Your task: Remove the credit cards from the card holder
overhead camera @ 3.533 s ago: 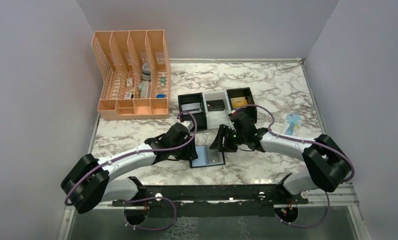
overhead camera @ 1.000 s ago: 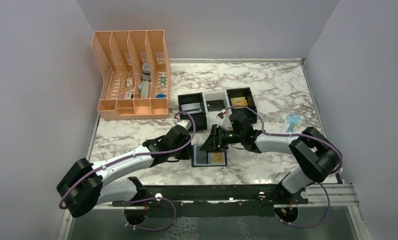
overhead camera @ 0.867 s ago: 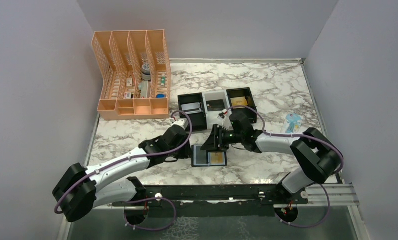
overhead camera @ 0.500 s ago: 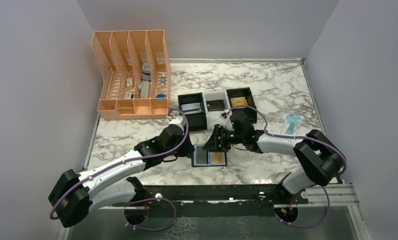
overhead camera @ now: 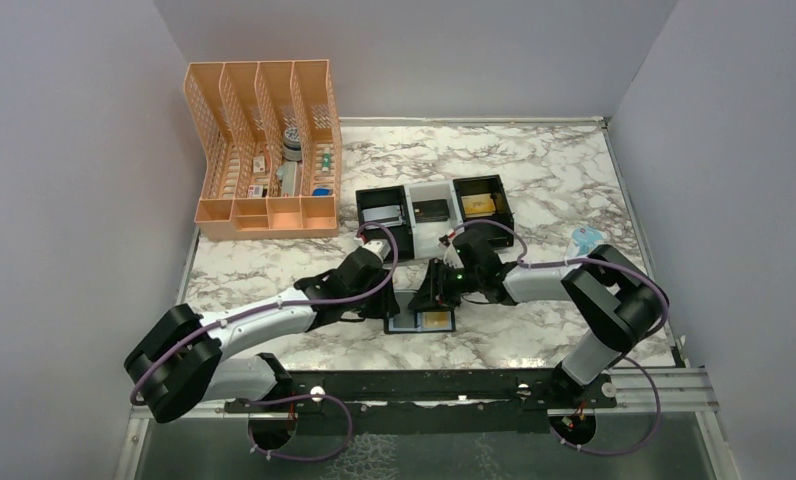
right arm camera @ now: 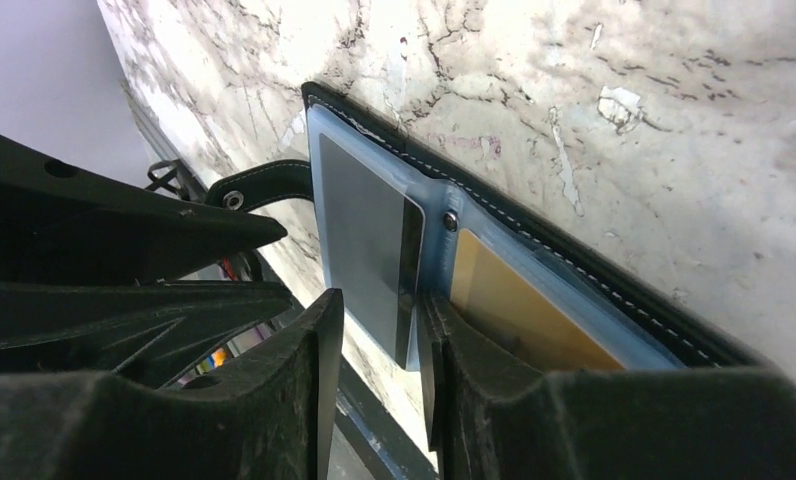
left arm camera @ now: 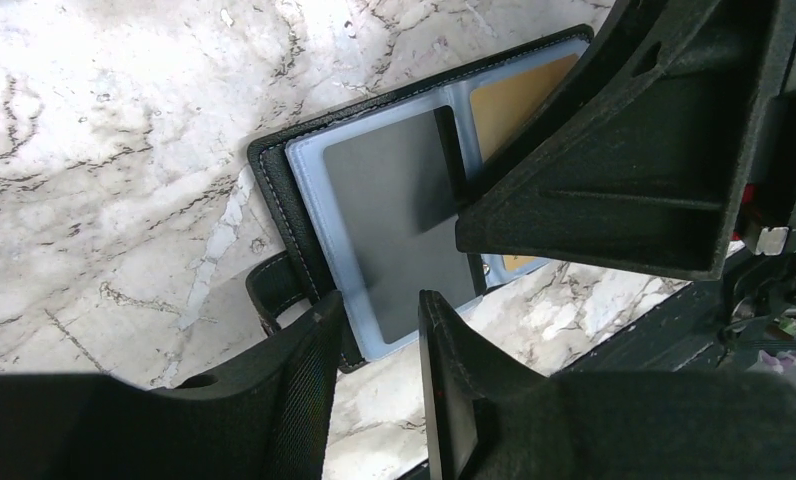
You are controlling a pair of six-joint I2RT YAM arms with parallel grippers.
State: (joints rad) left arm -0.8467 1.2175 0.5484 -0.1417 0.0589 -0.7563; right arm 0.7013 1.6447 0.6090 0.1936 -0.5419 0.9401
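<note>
The card holder (overhead camera: 402,324) lies open on the marble in front of the arms, blue-grey lining up, its snap tab (left arm camera: 274,292) at the left. A dark grey credit card (left arm camera: 394,220) sits in its left pocket and a gold card (left arm camera: 509,95) in the right. My left gripper (left arm camera: 379,330) is open, its fingers either side of the holder's left near edge. My right gripper (right arm camera: 379,345) is open over the middle fold. The grey card's raised inner edge (right arm camera: 408,280) stands between its fingers, close to the right one. In the top view both grippers (overhead camera: 387,303) (overhead camera: 436,296) meet over the holder.
Three square trays stand just behind the holder: black (overhead camera: 382,215), white (overhead camera: 430,208) and black (overhead camera: 482,200). A peach desk organiser (overhead camera: 264,150) is at the back left. A blue packet (overhead camera: 584,245) lies at the right. The grippers are nearly touching each other.
My right gripper has dropped lower onto the holder's middle. My left arm swung out to the left and has come back to the holder's left edge. The holder has hardly moved.
</note>
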